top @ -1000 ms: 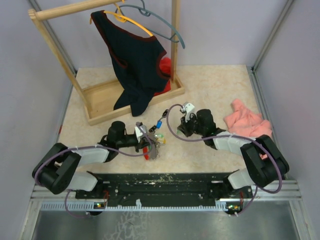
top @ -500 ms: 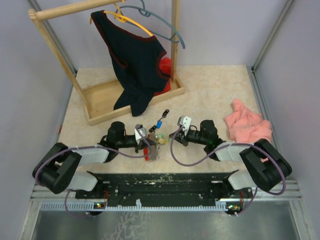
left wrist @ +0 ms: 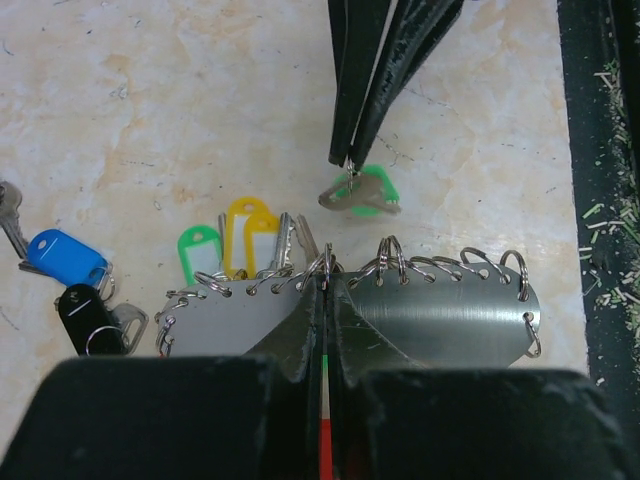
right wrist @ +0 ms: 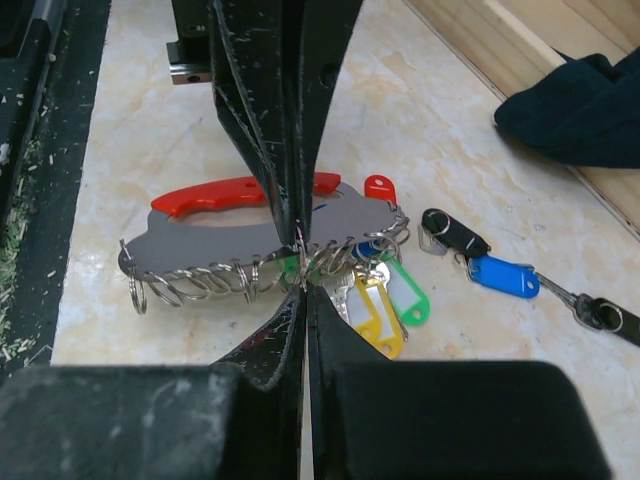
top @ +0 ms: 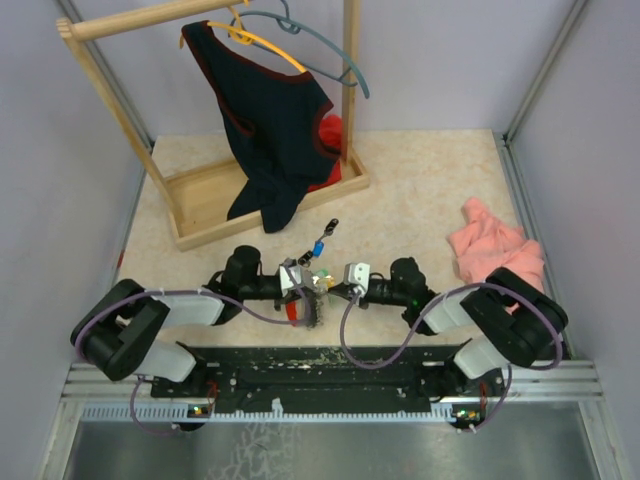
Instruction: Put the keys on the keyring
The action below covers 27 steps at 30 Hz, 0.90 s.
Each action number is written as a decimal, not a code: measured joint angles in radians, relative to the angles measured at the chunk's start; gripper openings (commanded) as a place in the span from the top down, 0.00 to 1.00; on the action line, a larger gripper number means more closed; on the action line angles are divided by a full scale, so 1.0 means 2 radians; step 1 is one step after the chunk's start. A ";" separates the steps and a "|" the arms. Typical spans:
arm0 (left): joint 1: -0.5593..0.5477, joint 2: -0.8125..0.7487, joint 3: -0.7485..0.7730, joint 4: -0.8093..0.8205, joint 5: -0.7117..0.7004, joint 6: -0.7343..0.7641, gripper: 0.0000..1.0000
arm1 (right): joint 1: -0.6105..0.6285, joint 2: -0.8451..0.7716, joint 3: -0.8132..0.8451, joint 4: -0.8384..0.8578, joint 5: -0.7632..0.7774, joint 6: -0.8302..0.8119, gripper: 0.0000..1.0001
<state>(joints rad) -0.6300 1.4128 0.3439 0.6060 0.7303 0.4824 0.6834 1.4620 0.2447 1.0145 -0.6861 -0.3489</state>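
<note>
Right gripper (left wrist: 347, 160) moved left, pinched shut on green key (left wrist: 365, 192) | left gripper (left wrist: 325, 265) clamps keyring (left wrist: 450, 315), long axis crosswise.

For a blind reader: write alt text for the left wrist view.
The left gripper clamps a grey keyring edged with small wire loops. The shut right gripper points in from the top, its tip at a green key. More keys lie left.

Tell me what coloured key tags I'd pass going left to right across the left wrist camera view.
Blue tag, green tag, yellow tags, then the green key pinched by the right gripper. The black tag sits directly below the blue, so I skipped it.
</note>
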 measured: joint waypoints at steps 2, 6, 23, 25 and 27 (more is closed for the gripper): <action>-0.001 0.000 0.000 0.000 -0.003 0.003 0.99 | 0.012 0.007 0.000 0.009 0.010 -0.010 1.00; -0.004 -0.002 0.000 0.000 -0.008 0.008 0.99 | 0.025 0.031 -0.003 0.053 0.037 -0.021 1.00; -0.005 -0.003 0.000 0.000 -0.012 0.012 0.99 | 0.035 0.074 -0.010 0.121 0.055 -0.036 1.00; -0.005 -0.003 0.000 0.000 -0.012 0.012 0.99 | 0.038 0.076 -0.010 0.120 0.055 -0.039 1.00; -0.005 -0.003 0.000 0.000 -0.012 0.012 0.99 | 0.039 0.079 -0.010 0.121 0.057 -0.041 1.00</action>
<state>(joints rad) -0.6403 1.4075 0.3439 0.6052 0.7063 0.5064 0.7620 1.6199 0.2249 1.2564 -0.5720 -0.4309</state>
